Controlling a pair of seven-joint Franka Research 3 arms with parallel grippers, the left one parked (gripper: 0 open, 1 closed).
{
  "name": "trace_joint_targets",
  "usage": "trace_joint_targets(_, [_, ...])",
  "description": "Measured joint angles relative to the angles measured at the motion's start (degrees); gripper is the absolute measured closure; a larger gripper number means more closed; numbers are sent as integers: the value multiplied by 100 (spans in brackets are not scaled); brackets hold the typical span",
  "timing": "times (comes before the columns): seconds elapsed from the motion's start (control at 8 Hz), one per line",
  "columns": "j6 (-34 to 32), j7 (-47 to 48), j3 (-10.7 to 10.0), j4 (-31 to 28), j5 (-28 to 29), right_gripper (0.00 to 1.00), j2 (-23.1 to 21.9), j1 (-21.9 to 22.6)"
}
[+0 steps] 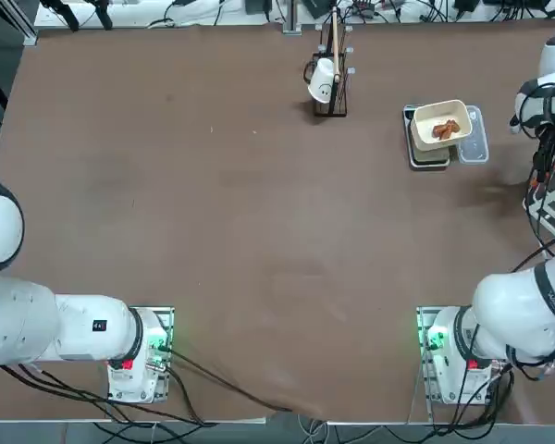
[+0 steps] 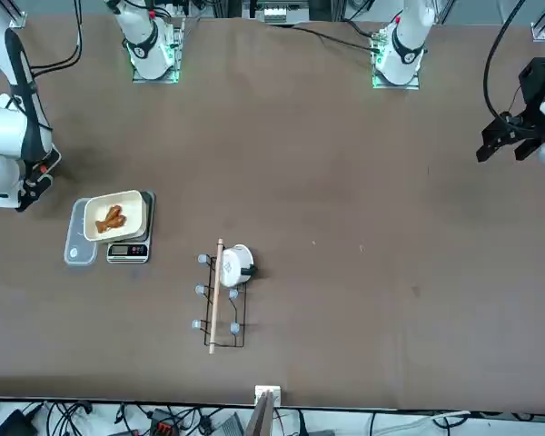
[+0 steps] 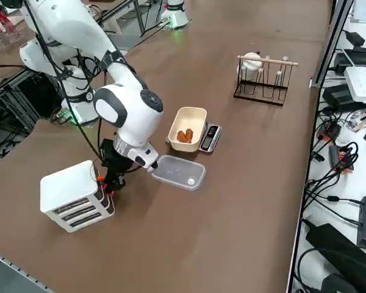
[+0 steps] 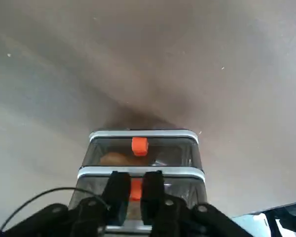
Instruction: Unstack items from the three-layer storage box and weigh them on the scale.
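Right gripper (image 4: 134, 190) was down at the storage box (image 3: 76, 195), near right table edge, jaws pinching a drawer's orange tab (image 4: 135, 189). Next, I reckoned: pull that drawer straight out, toward the scale (image 3: 210, 137).

Top cam: overhead, bases at 6 o'clock. Front cam: across the table, facing the robot, bases at 12. Both share the scale (image 1: 429, 148), at 2 and 9 o'clock. Side cam: raised, diagonal. Wrist cam: close on the box (image 4: 143, 163), also in side.
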Motion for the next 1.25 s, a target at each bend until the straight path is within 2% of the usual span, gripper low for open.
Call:
trace_joint_targets(0.75, [2,6,37,2,49,88,-6,-13])
trace_joint_targets(1.25, [30,8,454,208,516,88,-17,-15])
